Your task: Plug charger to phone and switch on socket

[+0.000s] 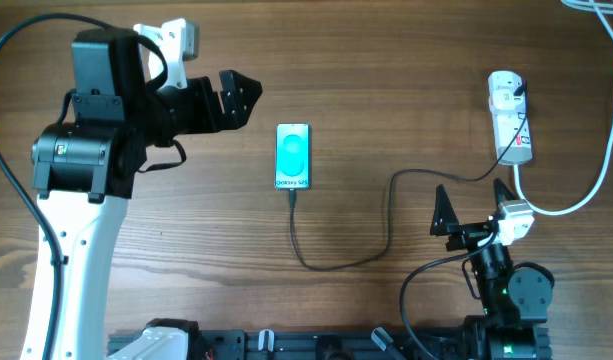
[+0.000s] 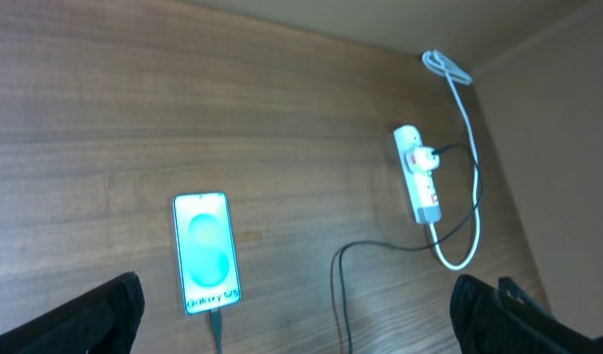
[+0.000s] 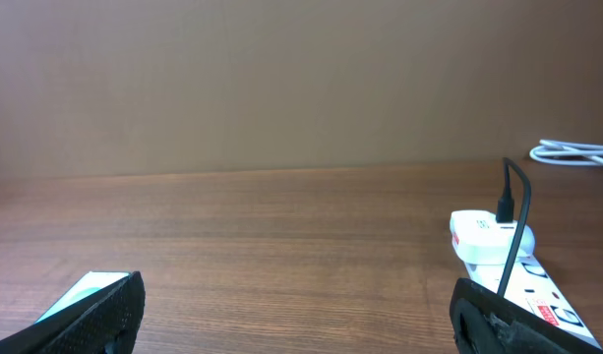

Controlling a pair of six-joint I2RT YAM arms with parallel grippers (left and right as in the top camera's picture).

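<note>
Only the overhead view shows the whole thin black charger cable (image 1: 389, 215), looping from the lower edge of the slim teal-screened phone (image 1: 293, 156), midway on the brown wood-grain worktop (image 1: 386, 60), to the glossy white oblong socket (image 1: 509, 120) at far right. The right wrist view catches just the phone's corner. The left end effector (image 1: 248, 100) and right end effector (image 1: 470, 195) are both spread, empty.

Overhead straight down; wrist views oblique; all share phone (image 1: 293, 156), socket (image 1: 510, 118).
</note>
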